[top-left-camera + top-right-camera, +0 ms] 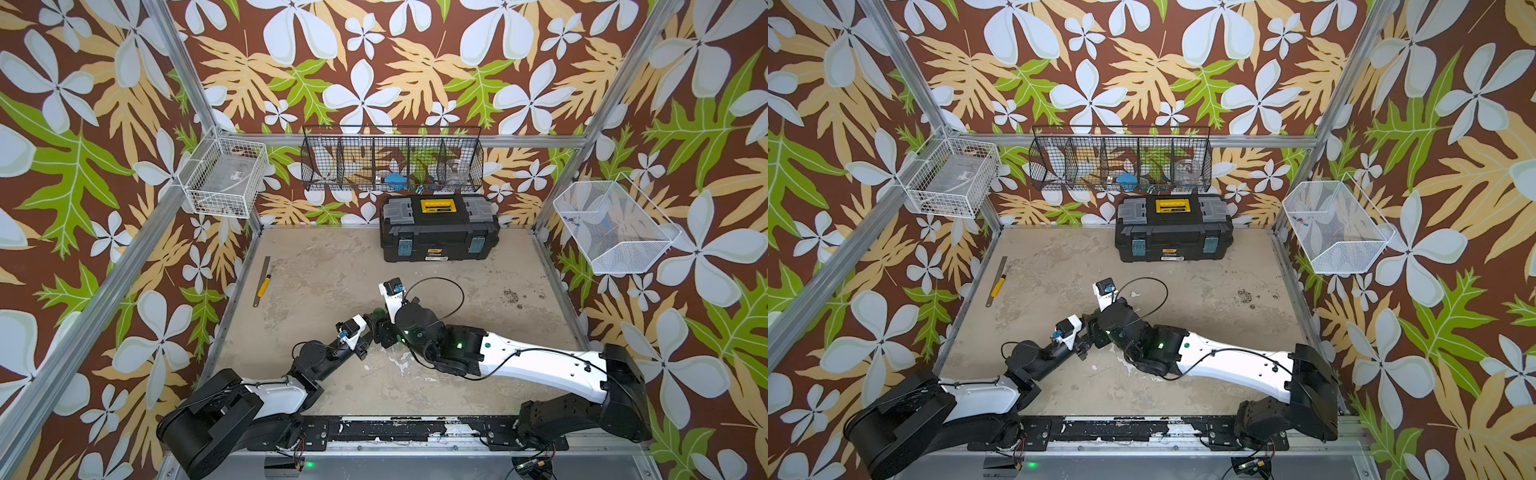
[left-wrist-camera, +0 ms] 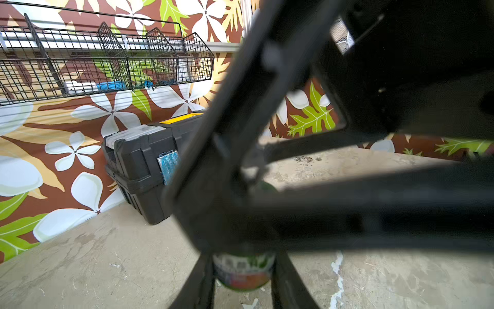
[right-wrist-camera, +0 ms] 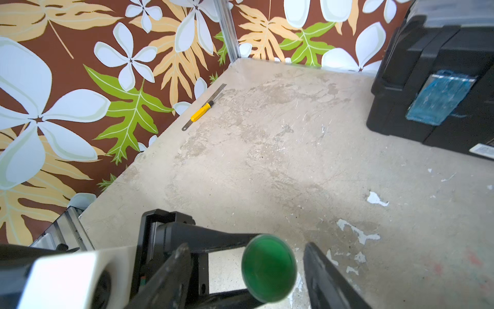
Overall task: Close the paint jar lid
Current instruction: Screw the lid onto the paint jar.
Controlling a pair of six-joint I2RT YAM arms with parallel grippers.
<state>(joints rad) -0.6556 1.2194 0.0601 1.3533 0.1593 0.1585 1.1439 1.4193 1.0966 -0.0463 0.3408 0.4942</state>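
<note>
Paint jar (image 2: 243, 273) pinched upright by left hand (image 2: 243, 267) near table (image 3: 267, 160) middle; lid (image 3: 268, 267) seen on top, apparently seated, threads hidden. Right hand (image 3: 246, 246) spread either side of lid. Withdrawal best made straight, lid unbrushed.

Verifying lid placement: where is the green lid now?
In the right wrist view the lid sits inside the open right end effector, atop the paint jar clamped by the left end effector, near the middle of the table.

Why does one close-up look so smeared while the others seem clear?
Left wrist view: dark robot parts crowd the lens and blur, while the toolbox behind is sharp. Right wrist view: the lid is fairly crisp. In both top views: even light, sharp.
</note>
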